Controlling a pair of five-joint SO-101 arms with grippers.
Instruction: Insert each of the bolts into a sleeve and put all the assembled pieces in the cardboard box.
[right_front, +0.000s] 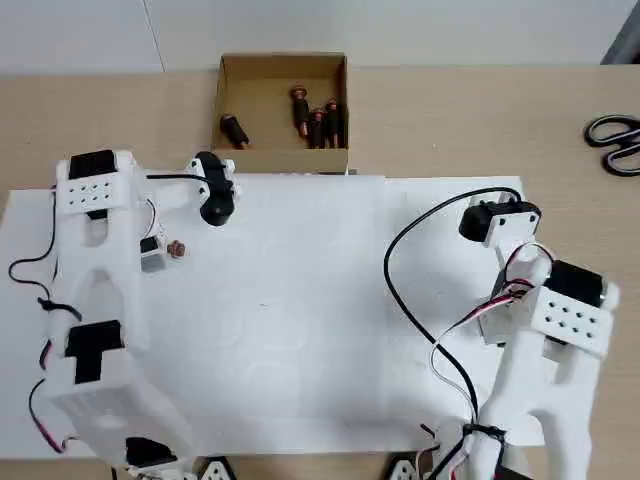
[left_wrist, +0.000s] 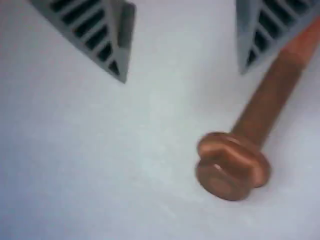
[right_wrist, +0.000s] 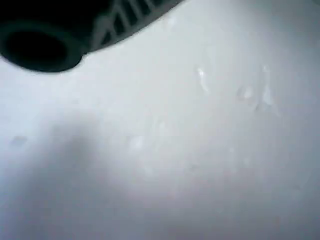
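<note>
The left gripper's (left_wrist: 183, 74) fingers stand apart above the copper-coloured, flange-headed metal bolt (left_wrist: 235, 165), which lies at nine o'clock on the white foam surface (right_front: 300, 330). Closing off-centre might flick it away.

Got a copper-orange bolt (left_wrist: 250, 137) here, on a plain white foam sheet (right_front: 300, 340). Grey on the left pincer (left_wrist: 183, 70), with dark ribbed stripes down the fingers (left_wrist: 90, 25). Pale beige wood tone for the desk (right_front: 450, 110), plain brown for the cardboard box (right_front: 270, 100). Inside it, assembled pieces (right_front: 318, 125) in black with coppery heads. White arm shells (right_front: 100, 260), black motors (right_front: 90, 350), black, red and white cables (right_front: 387, 268). Black scissors (right_front: 613, 140) too.
</note>
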